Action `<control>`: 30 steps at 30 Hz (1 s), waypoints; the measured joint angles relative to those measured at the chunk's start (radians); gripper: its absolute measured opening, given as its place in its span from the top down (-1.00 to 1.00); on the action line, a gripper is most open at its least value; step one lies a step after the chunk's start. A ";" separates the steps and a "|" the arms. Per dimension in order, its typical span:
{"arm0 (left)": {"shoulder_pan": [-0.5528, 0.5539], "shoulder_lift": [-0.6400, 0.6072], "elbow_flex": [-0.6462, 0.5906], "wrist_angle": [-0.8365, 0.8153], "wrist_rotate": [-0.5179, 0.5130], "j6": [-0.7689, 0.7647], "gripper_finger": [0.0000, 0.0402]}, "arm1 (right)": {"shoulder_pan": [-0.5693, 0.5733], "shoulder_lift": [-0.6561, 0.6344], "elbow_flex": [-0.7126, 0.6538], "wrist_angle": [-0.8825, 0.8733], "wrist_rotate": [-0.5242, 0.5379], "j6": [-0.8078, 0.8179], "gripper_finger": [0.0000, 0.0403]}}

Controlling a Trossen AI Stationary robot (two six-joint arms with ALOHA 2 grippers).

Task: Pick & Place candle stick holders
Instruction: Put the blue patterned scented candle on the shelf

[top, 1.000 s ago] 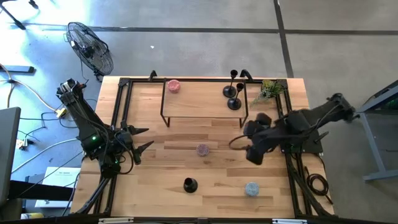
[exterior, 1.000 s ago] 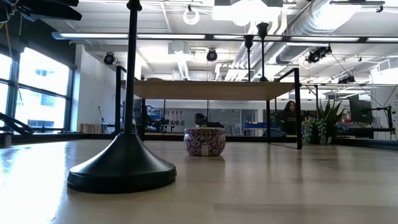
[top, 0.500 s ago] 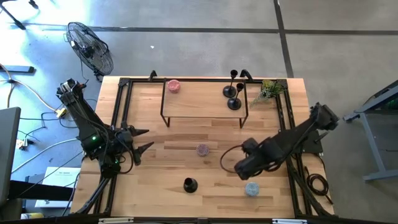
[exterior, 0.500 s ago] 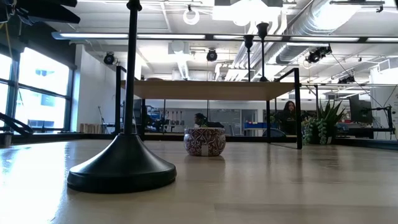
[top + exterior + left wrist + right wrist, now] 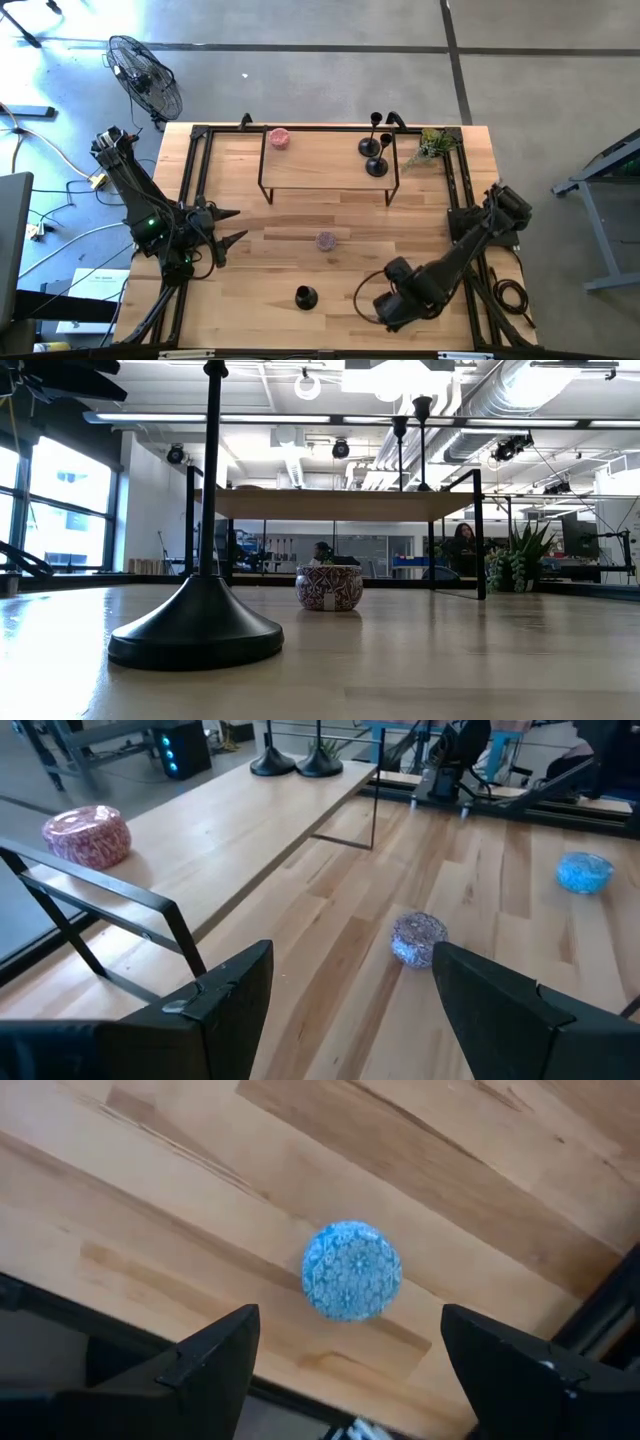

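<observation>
One black candle stick holder [image 5: 305, 297] stands on its round base near the table's near edge; it looms large in the low view [image 5: 197, 630]. Two more holders [image 5: 375, 155] stand on the raised wooden shelf [image 5: 330, 160] at the far side; their bases show in the left wrist view [image 5: 295, 762]. My right gripper [image 5: 395, 303] is open and points down above a blue candle tin [image 5: 351, 1270], touching nothing. My left gripper [image 5: 228, 225] is open and empty at the table's left side.
A purple candle tin [image 5: 326, 240] sits mid-table, and it also shows in the low view [image 5: 329, 588]. A pink tin [image 5: 279, 138] lies on the shelf's left end. A potted plant [image 5: 432, 145] stands at the far right. Black metal rails [image 5: 190, 180] run along the table's sides.
My right gripper has swung from beside the shelf's right end toward the table's near edge and now hangs over the blue candle tin, covering it in the high view. The holders and tins have stayed in place.
</observation>
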 joint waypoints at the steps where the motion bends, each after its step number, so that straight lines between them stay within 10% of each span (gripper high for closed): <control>1: 0.000 0.000 0.000 -0.001 -0.010 0.000 -0.34 | 0.008 0.000 -0.009 0.009 0.016 0.002 -0.52; 30: 0.000 0.000 0.000 0.004 0.039 -0.012 -0.34 | 0.047 0.000 -0.266 0.338 -0.040 -0.013 -0.52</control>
